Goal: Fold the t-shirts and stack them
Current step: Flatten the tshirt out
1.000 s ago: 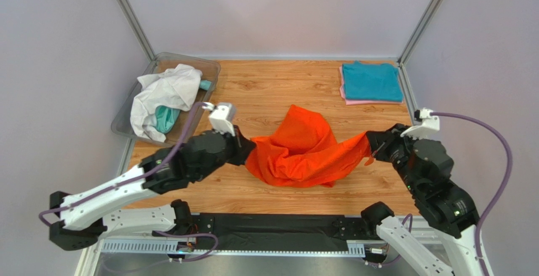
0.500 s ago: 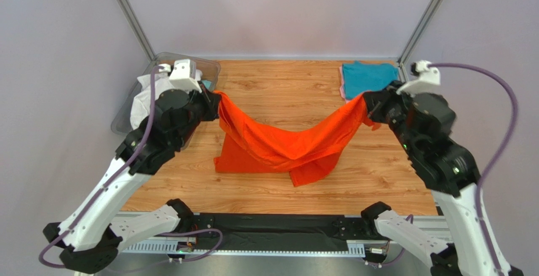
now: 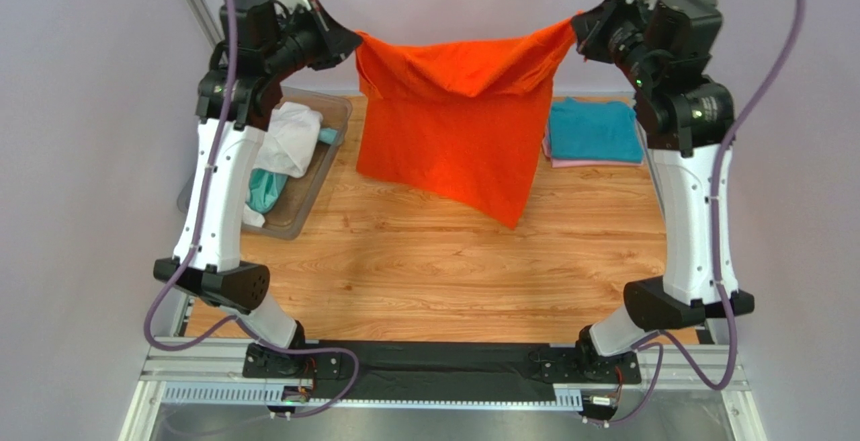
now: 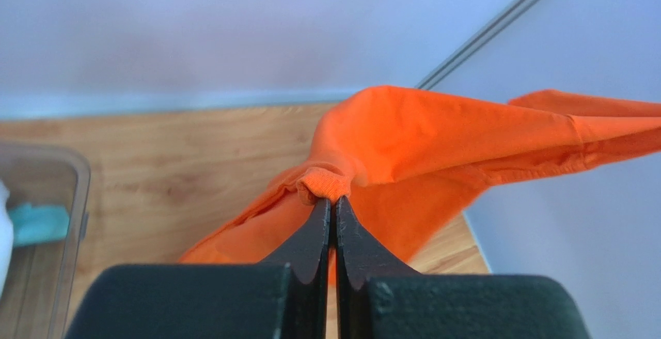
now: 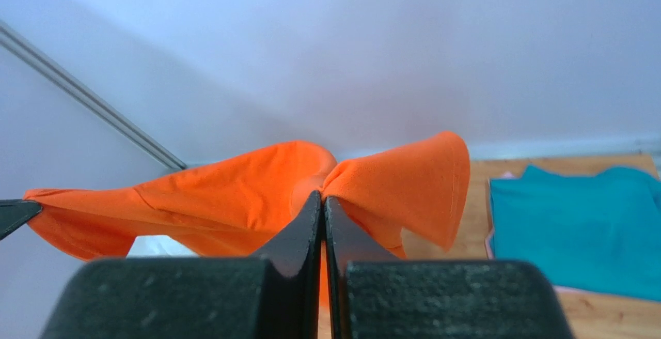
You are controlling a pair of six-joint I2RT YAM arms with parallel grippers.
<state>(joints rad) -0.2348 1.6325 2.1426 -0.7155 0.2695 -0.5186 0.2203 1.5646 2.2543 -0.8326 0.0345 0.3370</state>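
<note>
The bright orange t-shirt (image 3: 454, 128) hangs in the air, stretched between both raised grippers, its lower edge above the table. My left gripper (image 3: 350, 40) is shut on its left top corner; the pinched hem shows in the left wrist view (image 4: 326, 184). My right gripper (image 3: 577, 30) is shut on the right top corner, seen in the right wrist view (image 5: 388, 180). A folded teal t-shirt (image 3: 594, 130) lies on a folded pink t-shirt (image 3: 596, 164) at the back right. A white t-shirt (image 3: 288, 136) and a teal one (image 3: 264, 189) lie crumpled in the bin.
A clear plastic bin (image 3: 303, 214) stands at the back left of the wooden table (image 3: 434, 270). Grey walls with metal corner posts close in the back and sides. Both arms stand at the front edge, reaching up and towards the back.
Both arms have lifted the orange t-shirt from a sagging spread just above the table to high in the air, pulling its top edge taut. Both grips have held.
</note>
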